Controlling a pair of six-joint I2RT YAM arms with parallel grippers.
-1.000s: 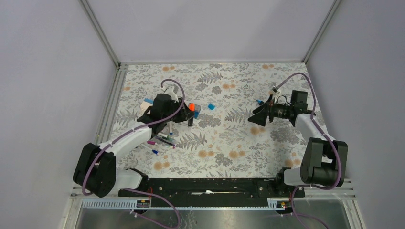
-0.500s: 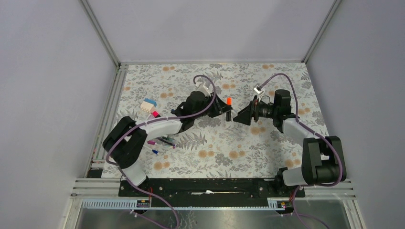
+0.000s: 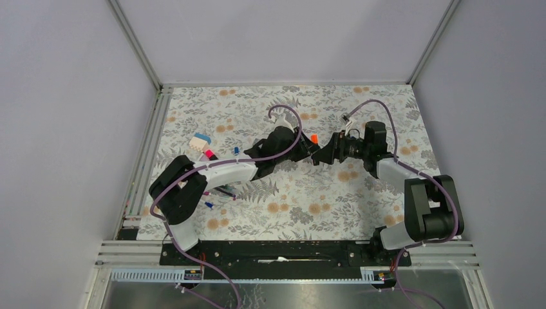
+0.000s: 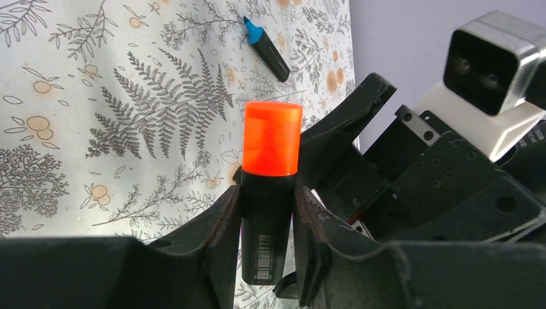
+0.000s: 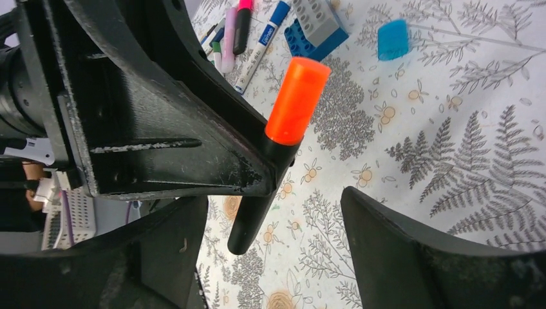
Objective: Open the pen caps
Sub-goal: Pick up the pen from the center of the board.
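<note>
- My left gripper (image 4: 267,201) is clamped on the black barrel (image 4: 266,238) of a highlighter, fingers pinching it just below the cap. It's held in the air over the middle of the table (image 3: 290,193).
- The orange cap (image 4: 272,147) is still seated and sticks out clear past the left fingers, so there's plenty of bare cap to grab.
- My right gripper (image 5: 270,199) has its jaws wide apart, one on each side of the highlighter and touching nothing.
- Handling guess: light, rigid plastic that won't crush. The cap looks smooth and glossy, so probably a bit slippery, and it's likely a snap fit that lets go all at once.
- I'd pinch the cap on its round sides around mid-length, not at the very tip, then pull straight along the pen.
- Long axis runs roughly near-far in the top view, crosswise to the left fingers, with the cap at the far end. I can't tell how much it tilts up.
- Further out on the table: a loose blue cap (image 5: 393,38), a blue-and-grey block (image 5: 315,29) with some pens (image 5: 257,48) beside it, and an uncapped blue marker (image 4: 267,48) off to the right.
</note>
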